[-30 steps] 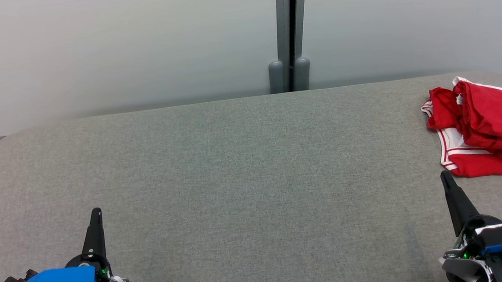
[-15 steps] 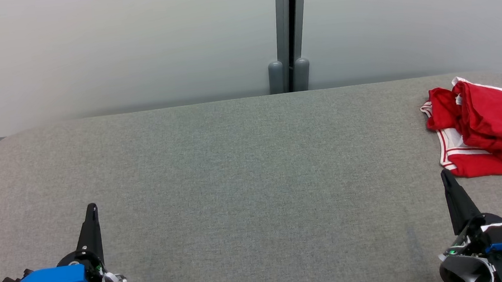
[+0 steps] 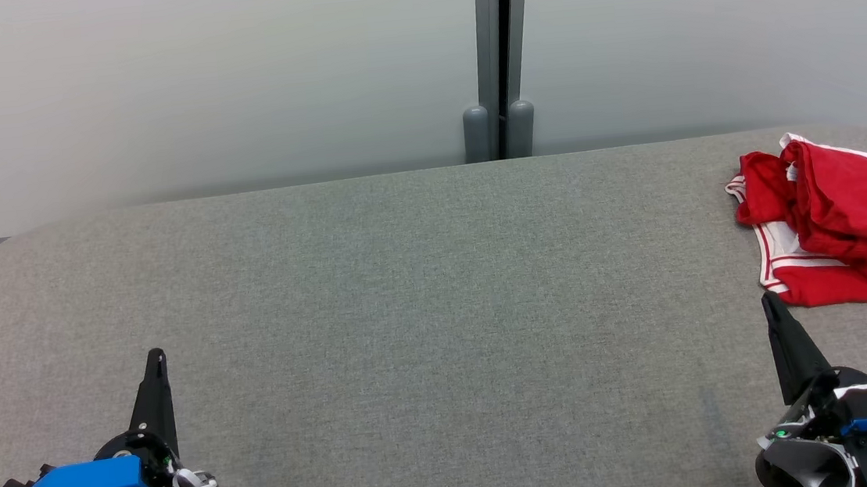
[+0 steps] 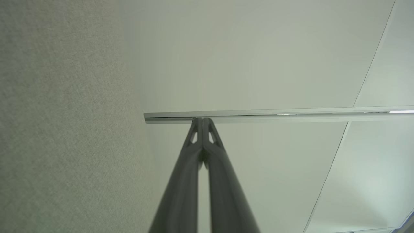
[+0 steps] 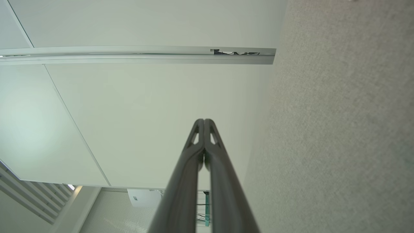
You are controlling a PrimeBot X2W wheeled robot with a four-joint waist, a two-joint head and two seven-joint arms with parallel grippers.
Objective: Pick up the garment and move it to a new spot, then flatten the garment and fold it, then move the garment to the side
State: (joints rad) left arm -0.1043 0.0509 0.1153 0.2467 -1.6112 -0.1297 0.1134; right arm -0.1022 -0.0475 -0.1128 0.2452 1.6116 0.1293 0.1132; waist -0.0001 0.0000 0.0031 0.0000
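The garment (image 3: pixel 844 227), red with white trim, lies loosely folded at the far right of the grey fabric table (image 3: pixel 422 291), partly cut off by the head view's right edge. My right gripper (image 3: pixel 766 301) is shut and empty, its tip just short of the garment's near edge, not touching it. At the lower left my left gripper (image 3: pixel 155 355) is shut with nothing in it, far from the garment. In the left wrist view my left gripper (image 4: pixel 202 119) shows its fingers pressed together; the right gripper (image 5: pixel 204 121) looks the same in the right wrist view.
A pale wall with a grey vertical post (image 3: pixel 496 57) stands behind the table's far edge. The table's corners are rounded. A wide bare stretch of grey fabric lies between my two grippers.
My left gripper has barely moved. The right gripper and the garment have stayed where they were.
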